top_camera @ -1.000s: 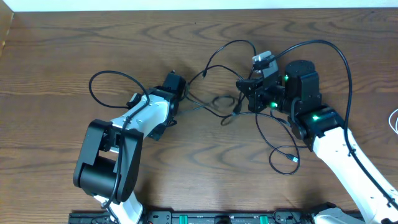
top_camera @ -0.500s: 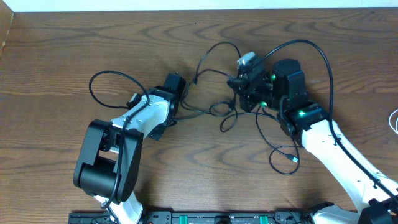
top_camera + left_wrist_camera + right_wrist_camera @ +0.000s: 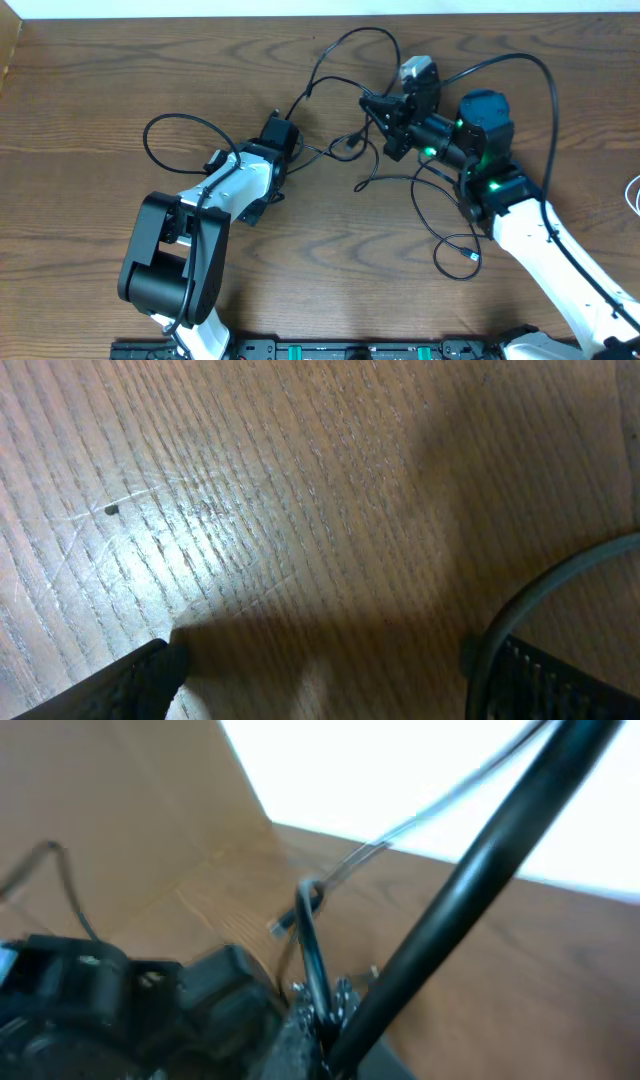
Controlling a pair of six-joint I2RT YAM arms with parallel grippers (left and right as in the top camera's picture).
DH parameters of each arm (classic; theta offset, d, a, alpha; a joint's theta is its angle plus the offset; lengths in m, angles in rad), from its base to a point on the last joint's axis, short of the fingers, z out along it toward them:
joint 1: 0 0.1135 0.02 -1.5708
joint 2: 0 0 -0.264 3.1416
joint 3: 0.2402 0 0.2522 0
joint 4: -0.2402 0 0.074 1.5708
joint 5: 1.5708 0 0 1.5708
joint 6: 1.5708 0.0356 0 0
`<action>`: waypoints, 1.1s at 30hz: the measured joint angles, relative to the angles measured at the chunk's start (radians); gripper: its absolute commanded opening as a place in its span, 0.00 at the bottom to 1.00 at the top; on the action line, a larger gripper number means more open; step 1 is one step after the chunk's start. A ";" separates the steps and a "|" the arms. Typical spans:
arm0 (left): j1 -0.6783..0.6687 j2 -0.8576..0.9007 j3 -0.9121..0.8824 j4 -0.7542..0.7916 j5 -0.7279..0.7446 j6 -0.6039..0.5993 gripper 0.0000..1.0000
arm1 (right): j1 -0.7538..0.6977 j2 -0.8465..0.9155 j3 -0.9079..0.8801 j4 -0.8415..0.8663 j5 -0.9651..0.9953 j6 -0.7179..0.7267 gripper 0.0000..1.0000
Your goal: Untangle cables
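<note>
Cables [image 3: 345,148] bunch near the centre of the table [image 3: 100,80], one loop reaching toward 12 o'clock, another trailing to 5 o'clock and ending in a plug [image 3: 472,258]. My right gripper [image 3: 372,105] is clamped tight on a thin black strand; the wrist view confirms it. My left gripper [image 3: 281,131] hangs wide apart at 9 o'clock of the bunch, holding nothing. Best plan, I'd say: pin the bunch with the left, then draw the right slowly toward 1 o'clock, watching for loops cinching tight.
</note>
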 measured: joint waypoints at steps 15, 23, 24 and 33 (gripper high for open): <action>0.000 0.000 0.000 0.000 0.000 0.000 0.95 | -0.051 -0.039 0.002 -0.413 0.220 0.100 0.19; 0.000 0.000 0.000 0.000 0.000 0.000 0.96 | -0.051 -0.039 0.002 -0.406 0.153 0.045 0.01; 0.000 0.000 0.000 0.000 0.000 0.000 0.96 | -0.051 -0.039 0.002 -0.404 0.150 0.038 0.01; 0.000 0.000 0.000 0.000 0.000 0.000 0.96 | -0.051 -0.045 0.005 -0.546 0.238 0.026 0.45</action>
